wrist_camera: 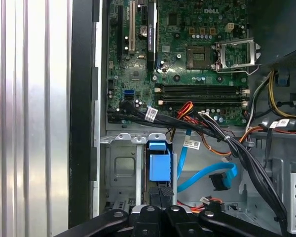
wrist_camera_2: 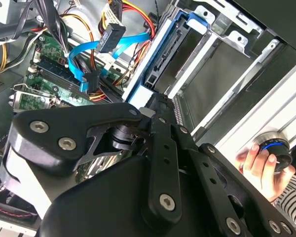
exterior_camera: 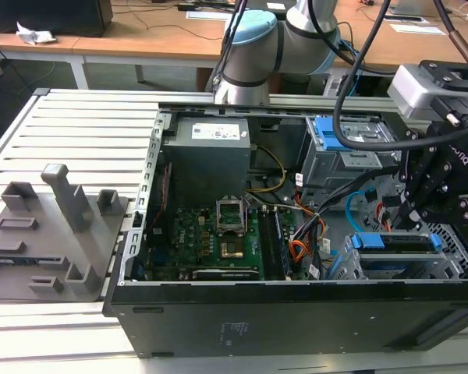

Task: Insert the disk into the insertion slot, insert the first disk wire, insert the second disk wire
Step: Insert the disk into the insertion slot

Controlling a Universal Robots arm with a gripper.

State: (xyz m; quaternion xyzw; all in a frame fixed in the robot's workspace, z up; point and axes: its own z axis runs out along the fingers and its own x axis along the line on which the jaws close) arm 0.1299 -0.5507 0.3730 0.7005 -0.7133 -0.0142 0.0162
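Note:
The disk (wrist_camera: pixel 159 165), in a blue carrier, sits inside the insertion slot (wrist_camera: pixel 119 168), a low silver cage at the case's corner; both also appear in the exterior view, disk (exterior_camera: pixel 398 242) and slot (exterior_camera: pixel 364 269). My gripper (wrist_camera: pixel 161 193) is shut, its tips at the carrier's near end, and it hangs just above the disk (exterior_camera: pixel 421 214). The second disk wire (wrist_camera: pixel 202 174), a light blue loop, lies beside the cage with its dark plug (wrist_camera: pixel 219 181) free. The first disk wire (wrist_camera: pixel 213 201), thin and red-orange, lies loose close to the gripper.
A taller grey cage with a blue latch (exterior_camera: pixel 335 148) stands behind the slot. A black cable bundle (wrist_camera: pixel 246 158) crosses above the motherboard (wrist_camera: pixel 187 49). A person's hand (wrist_camera_2: pixel 259 160) holds a knob outside the case. A grey fixture (exterior_camera: pixel 54 226) rests on the slatted table.

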